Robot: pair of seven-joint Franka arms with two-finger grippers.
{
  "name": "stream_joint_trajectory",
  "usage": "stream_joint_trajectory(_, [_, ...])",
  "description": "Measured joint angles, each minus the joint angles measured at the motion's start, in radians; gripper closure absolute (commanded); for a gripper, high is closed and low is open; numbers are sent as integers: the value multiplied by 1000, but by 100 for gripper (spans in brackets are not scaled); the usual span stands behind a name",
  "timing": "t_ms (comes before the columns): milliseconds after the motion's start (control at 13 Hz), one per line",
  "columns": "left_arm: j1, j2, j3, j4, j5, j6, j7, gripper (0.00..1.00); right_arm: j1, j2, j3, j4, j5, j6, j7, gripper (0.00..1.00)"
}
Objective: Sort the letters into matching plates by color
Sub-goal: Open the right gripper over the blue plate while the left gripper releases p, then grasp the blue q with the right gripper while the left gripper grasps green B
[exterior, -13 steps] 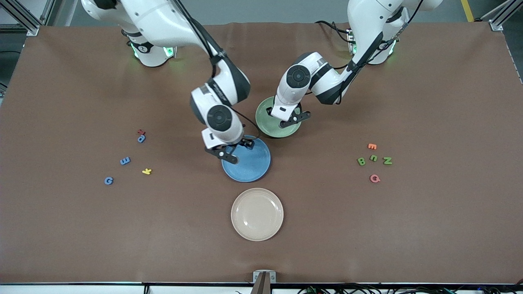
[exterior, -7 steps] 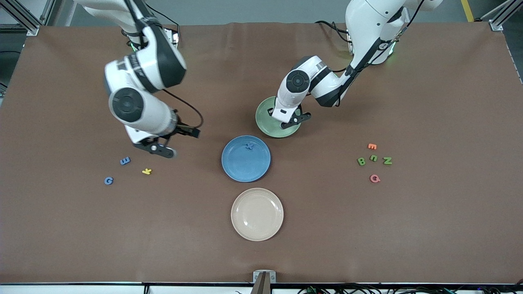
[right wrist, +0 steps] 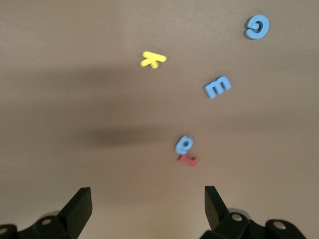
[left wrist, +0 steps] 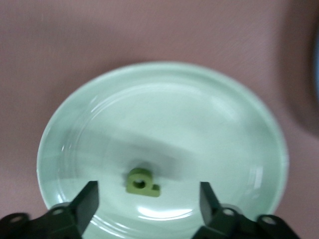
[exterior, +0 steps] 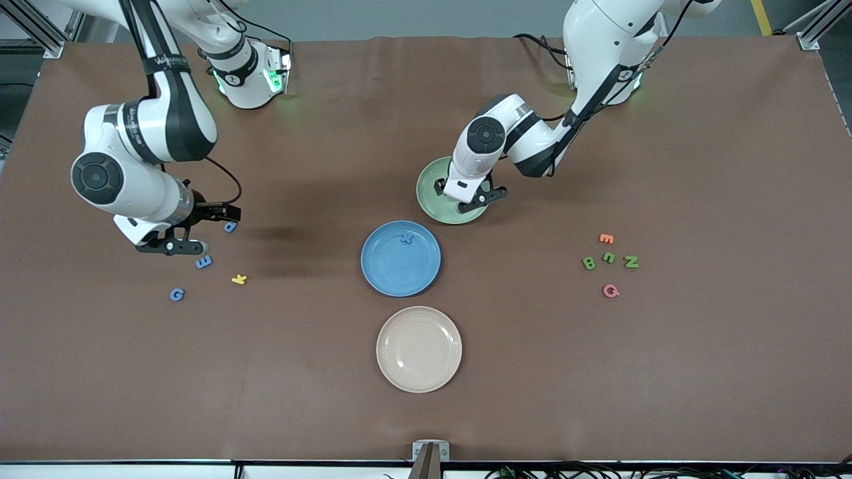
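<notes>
My left gripper (left wrist: 148, 204) hangs open just over the pale green plate (left wrist: 164, 109), also seen as the green plate (exterior: 429, 193). A green letter (left wrist: 142, 181) lies loose in it between the fingers. The blue plate (exterior: 399, 269) holds one blue letter (exterior: 406, 237). Up in the air, my right gripper (exterior: 212, 231) stands open and empty over the table beside a blue D (right wrist: 183, 144) and a red letter (right wrist: 188, 160). Blue E (exterior: 204, 262), blue G (exterior: 176, 294) and yellow K (exterior: 239, 279) lie close by.
A cream plate (exterior: 419, 348) sits nearer the front camera than the blue plate. Toward the left arm's end lie an orange letter (exterior: 606, 238), green B (exterior: 588, 263), green U (exterior: 608, 257), green N (exterior: 630, 261) and a pink letter (exterior: 610, 291).
The right arm swung from the blue plate, leaving a blue letter in it, out over the blue letters. The left gripper opened and the green letter now lies in the green plate.
</notes>
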Motion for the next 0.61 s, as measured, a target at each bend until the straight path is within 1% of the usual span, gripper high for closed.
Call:
stream_joint_trajectory(154, [28,-33,2,32,6,-3,13,1,-41,0,0,-97,-5,144,-65,0])
stream_joint_trajectory(307, [83,-73,5,50,30,-23,26,3,-49,0,1,-165,-9,253,-78,0])
stream_joint_trajectory(537, [189,-114,7,51,120,-88,47,5,-56,7,2,-233,-10,372,-84,1])
stream_joint_trajectory(614, [224,-121,7,51,157,-114,57,8,-61,15,2,-255,-10,410,-87,1])
